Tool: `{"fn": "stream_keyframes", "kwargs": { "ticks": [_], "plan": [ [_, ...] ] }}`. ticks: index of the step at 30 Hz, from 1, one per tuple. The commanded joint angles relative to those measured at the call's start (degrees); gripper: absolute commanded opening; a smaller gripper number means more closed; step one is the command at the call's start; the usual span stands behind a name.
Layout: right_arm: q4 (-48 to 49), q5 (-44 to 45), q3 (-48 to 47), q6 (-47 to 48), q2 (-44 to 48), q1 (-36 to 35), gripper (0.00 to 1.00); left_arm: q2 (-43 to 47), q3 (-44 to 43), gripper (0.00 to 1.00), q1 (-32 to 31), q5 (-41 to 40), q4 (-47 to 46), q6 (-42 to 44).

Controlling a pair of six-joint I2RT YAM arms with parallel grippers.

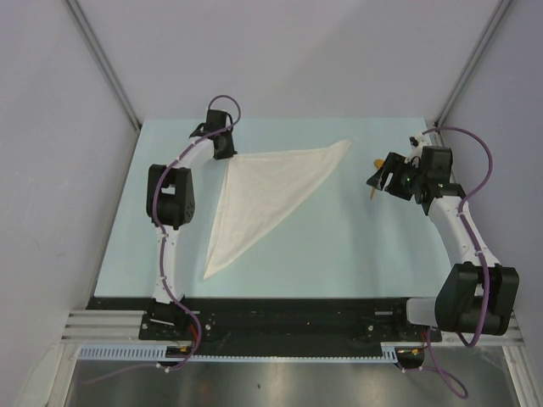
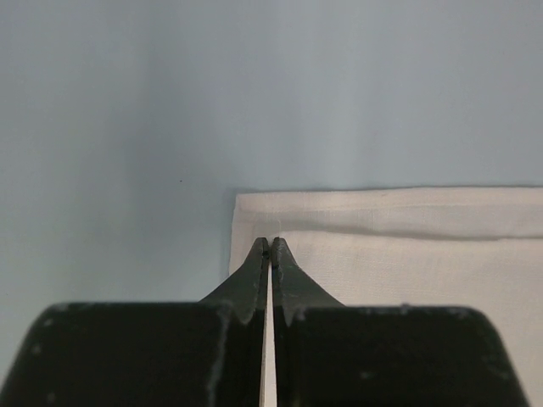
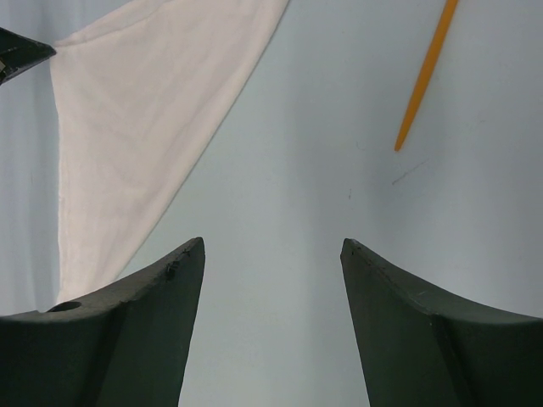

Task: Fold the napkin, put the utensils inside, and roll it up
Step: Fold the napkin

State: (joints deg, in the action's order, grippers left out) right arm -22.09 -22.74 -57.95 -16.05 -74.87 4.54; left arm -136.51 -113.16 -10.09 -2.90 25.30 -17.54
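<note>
The cream-white napkin (image 1: 263, 191) lies flat on the table, folded into a triangle. My left gripper (image 1: 226, 153) sits at its far left corner. In the left wrist view the left gripper (image 2: 271, 243) is shut, its tips pinching the corner of the napkin's (image 2: 407, 271) upper layer. The orange spoon (image 1: 376, 180) lies to the right of the napkin, partly hidden under my right gripper (image 1: 379, 180). In the right wrist view the right gripper (image 3: 271, 246) is open and empty above bare table. The spoon's handle (image 3: 427, 72) lies ahead to the right and the napkin (image 3: 136, 127) to the left.
The pale blue table (image 1: 339, 246) ends at grey walls behind and to both sides. A dark rail (image 1: 288, 314) runs along the near edge by the arm bases.
</note>
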Motion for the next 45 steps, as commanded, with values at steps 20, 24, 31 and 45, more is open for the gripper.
{"fn": "stream_keyframes", "kwargs": {
  "ticks": [20,24,31,45],
  "plan": [
    [-0.77,0.95,-0.85,1.55,0.08,0.30,0.71,5.29,1.37,0.00,1.12,-1.77,-6.49,-1.88],
    [-0.94,0.95,-0.85,1.64,-0.10,0.30,0.71,6.16,1.98,0.00,1.12,-0.80,-7.72,-2.15],
    [-1.12,0.94,-0.93,1.81,-0.19,0.30,0.72,5.55,0.75,0.00,1.21,-1.41,-7.72,-2.24],
    [-1.21,0.59,-1.20,1.90,-1.07,0.21,0.72,6.61,-0.03,0.00,1.30,-0.44,-8.51,-2.24]
  ]
}}
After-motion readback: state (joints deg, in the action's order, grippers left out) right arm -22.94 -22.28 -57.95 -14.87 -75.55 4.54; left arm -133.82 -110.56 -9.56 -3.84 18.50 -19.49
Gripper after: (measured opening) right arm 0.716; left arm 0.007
